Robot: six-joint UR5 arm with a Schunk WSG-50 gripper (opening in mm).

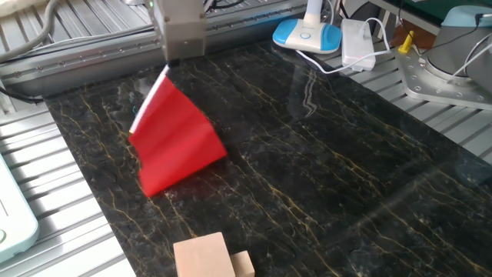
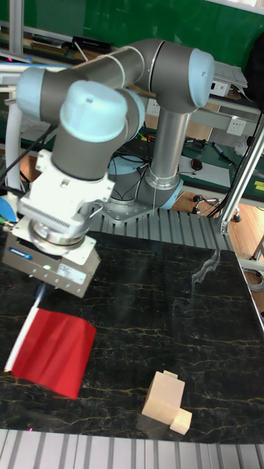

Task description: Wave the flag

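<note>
Where visible, found closed on the upper part of the white stick (image 1: 151,104): gripper (image 1: 171,69), fingers set narrow, tips largely masked by its own housing. Flag (image 1: 178,142) located at about 10 o'clock on the table (image 1: 346,169), clear of the surface at its top, stick slanting down toward 8 o'clock, red sheet hanging beneath, lower corner close to the marble; contact not determinable. Risks judged as follows: slipping or twisting of the thin stick between the fingers under a brisk swing, owing to the small grip area; dragging or crumpling of the sheet on the tabletop if swung too low; striking the wooden block (image 1: 204,258) at 6 o'clock if swept wide, though well apart at present. From the fixed view only: slope of the sheet and its closeness to the surface, arm cut off. From the tall fixed view only: whole arm (image 2: 158,80) and wrist posture above the flag (image 2: 53,350), stick's lower end at the sheet's edge, sheet's bottom edge blurred.
</note>
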